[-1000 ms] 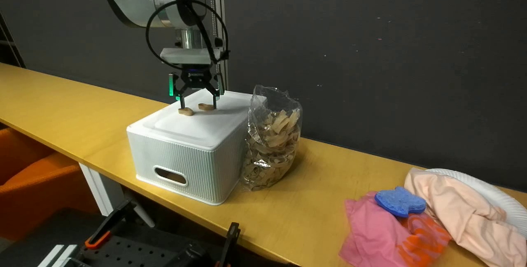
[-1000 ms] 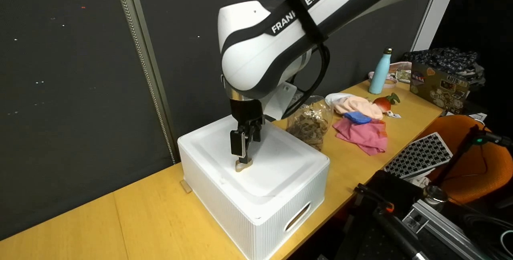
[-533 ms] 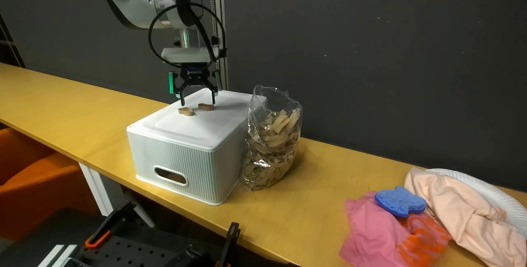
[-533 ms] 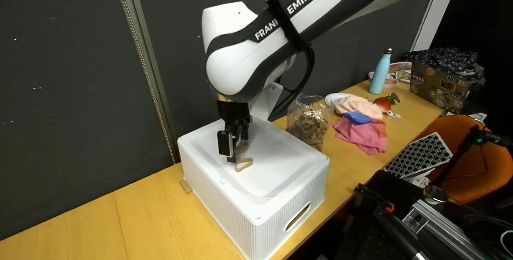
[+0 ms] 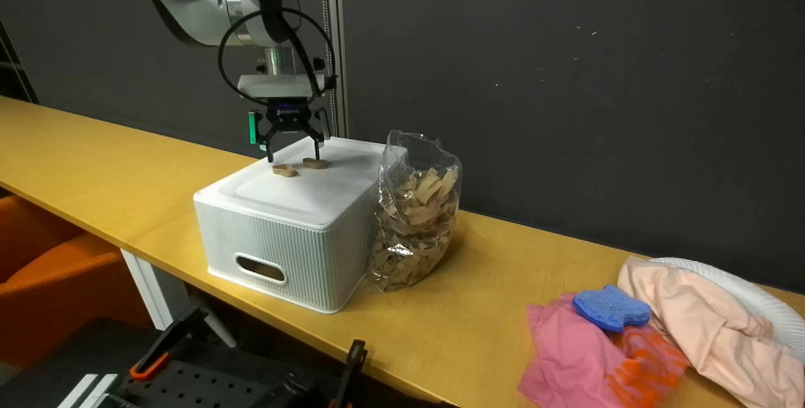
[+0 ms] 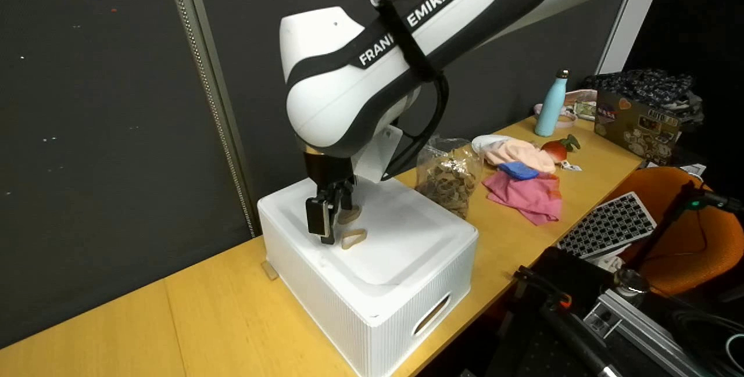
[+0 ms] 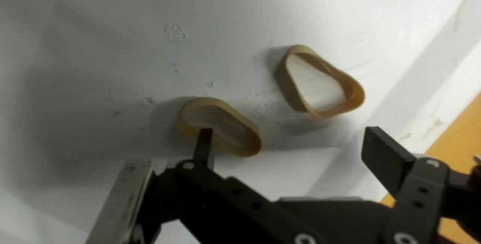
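My gripper (image 5: 294,158) is open and empty just above the flat top of a white ribbed box (image 5: 270,244). It also shows in an exterior view (image 6: 337,225) and in the wrist view (image 7: 291,138). Two tan bands stand on edge on the box. The bean-shaped band (image 7: 252,138) is nearest to one fingertip, which overlaps its near wall in the wrist view; I cannot tell whether they touch. This band shows in both exterior views (image 5: 315,163) (image 6: 349,216). The triangular band (image 7: 353,95) lies apart, beyond the space between the fingers; it also shows in both exterior views (image 5: 284,171) (image 6: 354,244).
A clear bag (image 5: 415,226) full of tan bands stands against the box. Pink cloth (image 5: 569,358), a blue sponge (image 5: 607,307), peach cloth (image 5: 698,314) and a white plate (image 5: 755,292) lie farther along the wooden table (image 5: 490,307). A dark wall (image 5: 566,112) rises behind.
My gripper has shifted leftward in both exterior views. Both bands have stayed in place on the box. The fingers have remained open.
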You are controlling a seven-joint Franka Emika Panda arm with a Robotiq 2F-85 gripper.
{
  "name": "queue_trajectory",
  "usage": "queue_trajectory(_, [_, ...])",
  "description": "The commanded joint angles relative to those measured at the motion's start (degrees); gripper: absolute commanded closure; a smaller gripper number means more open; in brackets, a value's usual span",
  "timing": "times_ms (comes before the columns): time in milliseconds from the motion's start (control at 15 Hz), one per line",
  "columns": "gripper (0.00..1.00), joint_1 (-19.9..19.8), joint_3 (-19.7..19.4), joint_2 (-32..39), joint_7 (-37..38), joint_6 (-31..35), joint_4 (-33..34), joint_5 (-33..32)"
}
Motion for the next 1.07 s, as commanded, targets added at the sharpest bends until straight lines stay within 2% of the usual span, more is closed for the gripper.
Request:
queue_trajectory(0, [0.00, -0.18, 0.43, 1.08, -0.13, -0.10, 1.62, -0.62])
queue_trajectory(133, [0.00, -0.15, 0.45, 1.43, -0.10, -0.19, 2.07, -0.58])
queue_trajectory(200, [0.25, -0.08, 0.44, 1.54, -0.01, -0.13, 2.14, -0.63])
queue_trajectory(267, [0.28, -0.02, 0.46, 1.50, 0.06, -0.19, 2.13, -0.66])
queue_trajectory(867, [0.95, -0.02, 0.47, -0.70, 0.52, -0.25, 0.80, -0.70])
queue_trajectory(933, [1.00, -0.01, 0.41, -0.96, 0.68, -0.39, 0.73, -0.71])
queue_trajectory(1000, [1.00, -0.08, 0.42, -1.29, 0.75, -0.54, 0.68, -0.59])
